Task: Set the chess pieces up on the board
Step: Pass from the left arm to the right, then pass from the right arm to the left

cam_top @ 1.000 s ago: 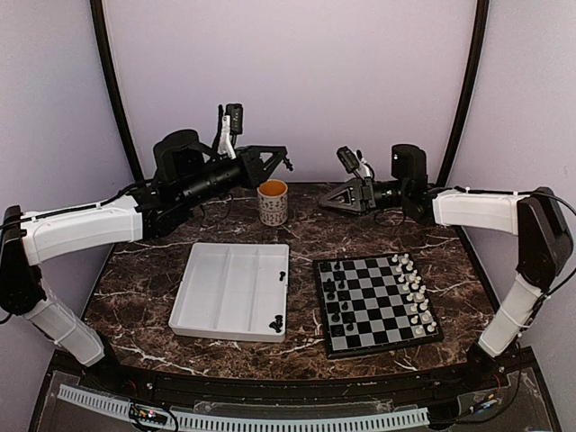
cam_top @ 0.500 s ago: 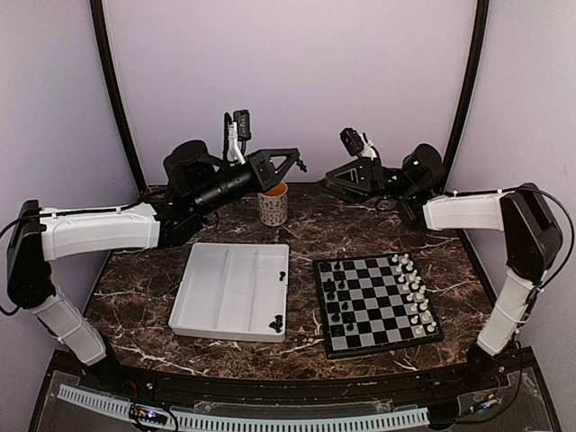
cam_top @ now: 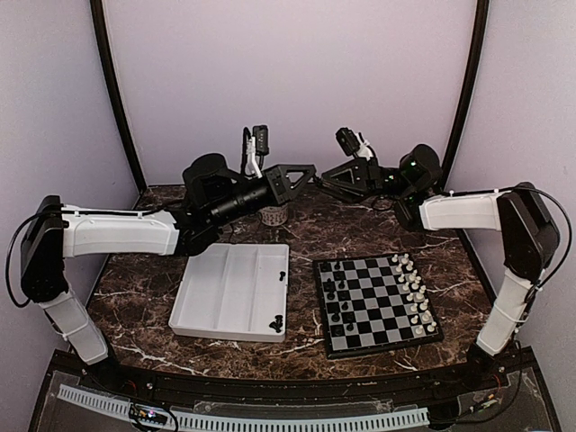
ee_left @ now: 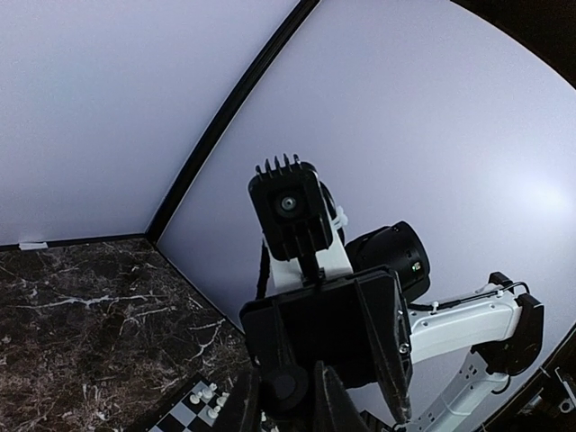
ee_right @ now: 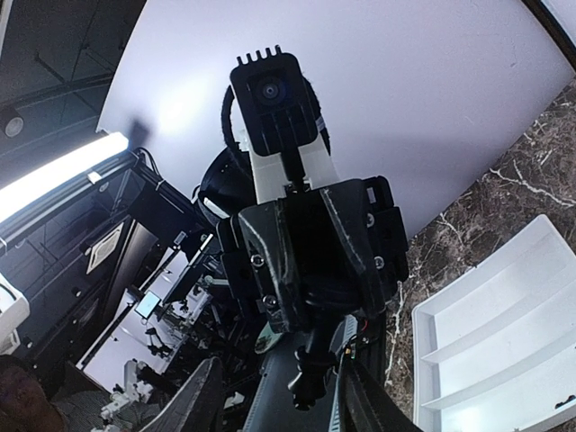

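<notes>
Handover looks to be the step in hand. From above, the left gripper point(cam_top: 310, 169) and right gripper point(cam_top: 325, 175) meet nose to nose, raised over the back of the table just in front of the mug point(cam_top: 270, 216). The board point(cam_top: 373, 297) lies low on the right. It has black chessmen point(cam_top: 333, 297) down its left side and white chessmen point(cam_top: 414, 292) down its right. A few strays point(cam_top: 277, 319) sit in the white tray point(cam_top: 225, 288) beside it, so I judge the set-up well along but not finished.

On the left wrist camera, that arm's own claw is drawn nearly together at the bottom edge. The other claw's body fills the view right in front of it.

On the right wrist camera, its own fingers point(ee_right: 193, 400) stand well apart. Between them pokes the left claw's tip, pinched on what I take for a small black piece point(ee_right: 309, 385), though it is dark and hard to make out.

The right claw would next need to close squarely on that piece before the left lets go, then carry it down to a free square. Up here there is open air all round. Down on the board the rows are crowded and the rim is close, so the placing leaves little margin.
</notes>
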Tool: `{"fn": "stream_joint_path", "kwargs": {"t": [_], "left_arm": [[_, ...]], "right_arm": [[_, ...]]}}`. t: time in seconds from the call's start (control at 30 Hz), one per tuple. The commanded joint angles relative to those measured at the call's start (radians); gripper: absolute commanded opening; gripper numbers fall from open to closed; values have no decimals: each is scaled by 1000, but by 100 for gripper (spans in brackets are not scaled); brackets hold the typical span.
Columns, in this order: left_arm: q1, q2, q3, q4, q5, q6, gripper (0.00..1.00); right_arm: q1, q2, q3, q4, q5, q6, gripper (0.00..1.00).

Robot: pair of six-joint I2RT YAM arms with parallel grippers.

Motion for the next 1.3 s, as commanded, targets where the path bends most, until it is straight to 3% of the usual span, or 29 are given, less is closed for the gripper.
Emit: {"fn": "stream_joint_path", "kwargs": {"t": [0.0,0.17,0.37,0.53,0.6,0.7,0.77,0.8,0.83,0.87,0.9,1.03,1.27], "left_arm": [[-5,-2,12,61,21,-14,4],[-6,-2,12,61,22,-9,4],[-5,0,13,44,20,4,8],[-6,-22,17,2,14,39,18],[-6,-61,20,-56,3,99,23],[-3,-149,47,-226,-42,248,31],[14,-190,68,-340,-58,311,37],[35,-199,85,-375,-58,336,40],[47,-212,94,-450,-53,346,41],[77,-216,115,-489,-50,363,42],[93,-217,125,-560,-41,371,42],[185,-198,172,-730,-36,420,43],[317,-183,92,-733,-29,459,43]], "right_arm": [[11,5,16,10,4,-20,41],[11,15,17,-6,8,-29,28],[8,20,22,-30,4,-56,4],[-2,2,20,-104,-17,-117,1],[-18,-25,10,-201,-37,-218,1],[-61,-82,7,-523,-56,-486,1],[-84,-119,64,-932,-21,-841,2],[-87,-129,113,-1257,23,-1036,2],[-86,-132,172,-1395,77,-1243,2],[-84,-133,216,-1617,141,-1385,2],[-82,-133,253,-1728,199,-1509,2],[-75,-129,345,-2041,457,-1827,2],[41,-174,348,-2263,929,-2068,3]]}}
